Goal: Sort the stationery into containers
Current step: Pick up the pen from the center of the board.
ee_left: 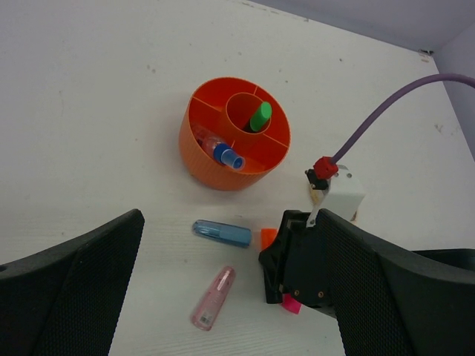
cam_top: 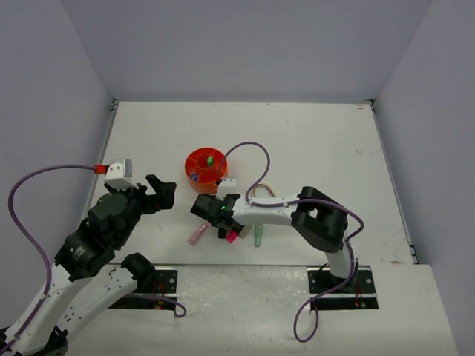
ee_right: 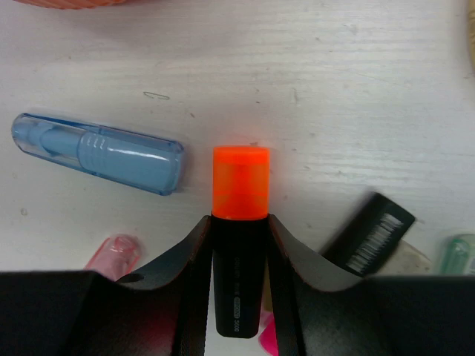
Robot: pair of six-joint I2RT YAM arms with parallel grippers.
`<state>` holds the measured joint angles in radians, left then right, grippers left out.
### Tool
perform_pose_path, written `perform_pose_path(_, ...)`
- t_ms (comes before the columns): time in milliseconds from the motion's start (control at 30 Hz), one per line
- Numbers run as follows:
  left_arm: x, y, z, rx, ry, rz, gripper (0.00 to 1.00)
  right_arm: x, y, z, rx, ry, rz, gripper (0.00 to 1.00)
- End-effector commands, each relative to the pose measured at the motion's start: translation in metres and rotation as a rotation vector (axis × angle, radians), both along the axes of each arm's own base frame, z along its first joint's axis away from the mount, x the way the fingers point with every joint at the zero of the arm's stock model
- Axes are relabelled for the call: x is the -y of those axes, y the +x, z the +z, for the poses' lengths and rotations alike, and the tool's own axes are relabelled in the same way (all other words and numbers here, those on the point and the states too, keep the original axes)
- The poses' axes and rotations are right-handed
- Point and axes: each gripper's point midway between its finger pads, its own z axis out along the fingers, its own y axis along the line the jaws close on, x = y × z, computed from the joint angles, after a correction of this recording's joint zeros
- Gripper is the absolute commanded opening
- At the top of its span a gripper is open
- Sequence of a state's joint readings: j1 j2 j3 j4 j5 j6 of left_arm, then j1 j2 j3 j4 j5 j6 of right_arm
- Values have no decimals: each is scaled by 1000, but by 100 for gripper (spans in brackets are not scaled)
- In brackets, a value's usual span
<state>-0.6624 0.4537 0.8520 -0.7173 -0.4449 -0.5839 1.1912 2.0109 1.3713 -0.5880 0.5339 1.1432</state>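
Observation:
My right gripper (ee_right: 240, 222) is shut on a black highlighter with an orange end (ee_right: 240, 185), one finger against each side of its barrel, low over the table. A blue capsule (ee_right: 96, 153) lies to its left and a pink capsule (ee_right: 115, 252) nearer me. An eraser in a black sleeve (ee_right: 369, 233) lies to the right. The orange organiser (ee_left: 194, 141) holds a green piece (ee_left: 260, 116) in its central well and a blue-ended piece (ee_left: 223, 153) in an outer compartment. My left gripper (cam_top: 159, 194) hangs open to the left of the organiser (cam_top: 205, 169), holding nothing.
A green capsule (cam_top: 259, 235) and a pink highlighter end (cam_top: 231, 236) lie beside the right gripper (cam_top: 211, 208). A beige ring (cam_top: 260, 193) sits under the purple cable. Grey walls enclose the table on three sides.

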Motion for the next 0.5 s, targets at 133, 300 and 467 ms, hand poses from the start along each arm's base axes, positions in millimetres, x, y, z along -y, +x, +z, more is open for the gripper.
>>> perform_pose_path(133, 28, 9, -1, -47, -68, -61, 100, 25, 9, 79, 176, 53, 30, 1)
perform_pose_path(300, 61, 15, 17, -25, -174, -170, 100, 22, 7, 121, 312, 100, 216, 0)
perform_pose_path(467, 104, 17, 18, -68, -277, -317, 100, 25, -10, 160, 408, 189, 383, 0)
